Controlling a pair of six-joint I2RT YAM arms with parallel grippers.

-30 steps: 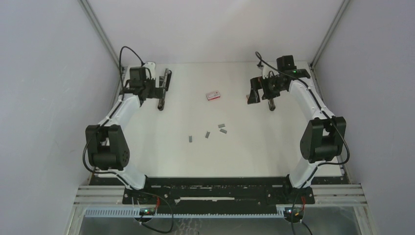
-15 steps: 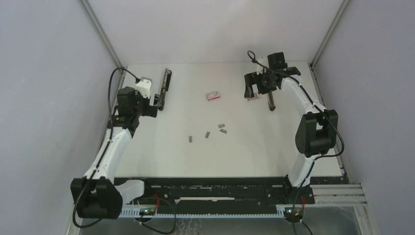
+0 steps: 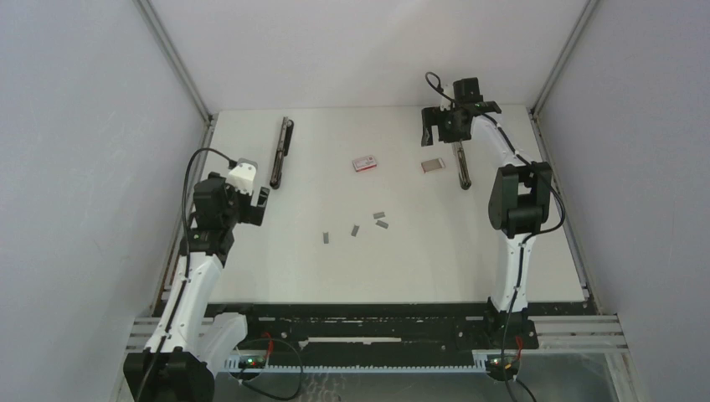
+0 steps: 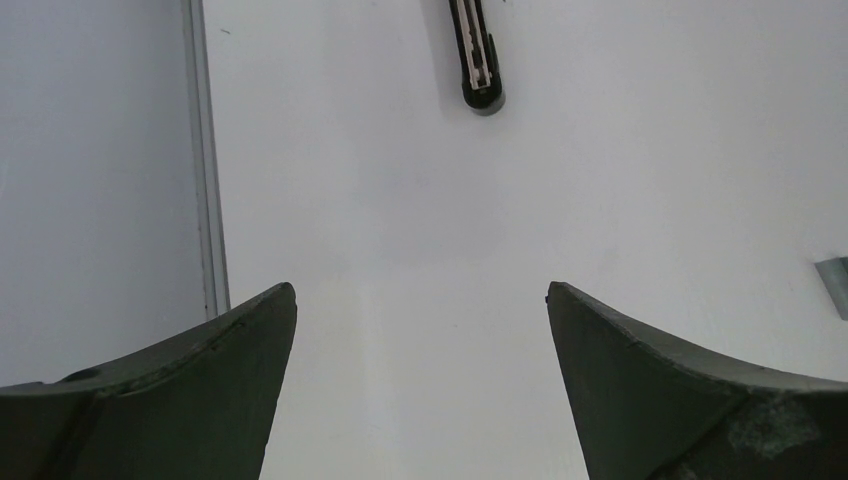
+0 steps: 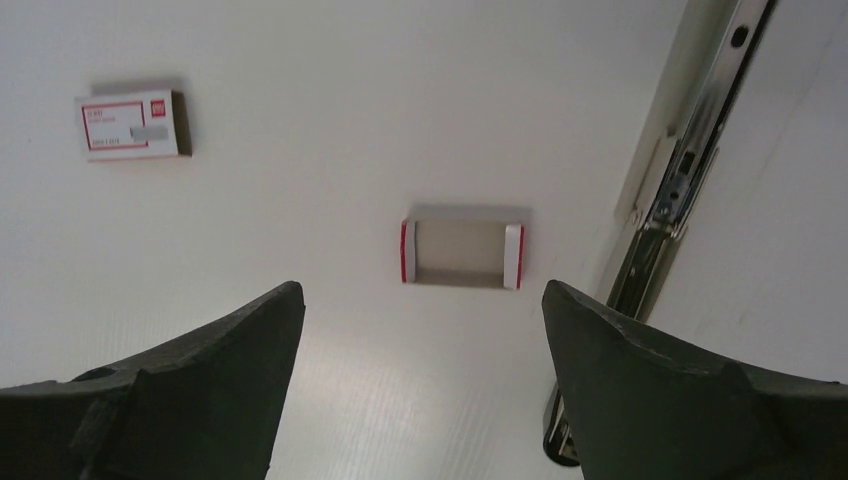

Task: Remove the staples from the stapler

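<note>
Two staplers lie opened flat on the white table: one at the far left (image 3: 280,152), its tip in the left wrist view (image 4: 478,60), and one at the far right (image 3: 461,165) (image 5: 680,190). Several short grey staples (image 3: 378,215) lie loose mid-table; one shows at the left wrist view's right edge (image 4: 835,285). My left gripper (image 3: 261,205) (image 4: 420,290) hangs open and holds nothing, nearer than the left stapler. My right gripper (image 3: 431,134) (image 5: 420,290) is open near the back edge, above the table, left of the right stapler.
A small red-and-white box (image 3: 364,163) (image 5: 132,125) lies mid-back. An open red-edged cardboard tray (image 3: 432,165) (image 5: 462,252) sits next to the right stapler. Grey walls and metal rails (image 4: 205,150) border the table on the left, back and right.
My left arm has drawn back from the left stapler toward the near left. My right gripper has moved toward the back edge, and the cardboard tray now lies in plain view.
</note>
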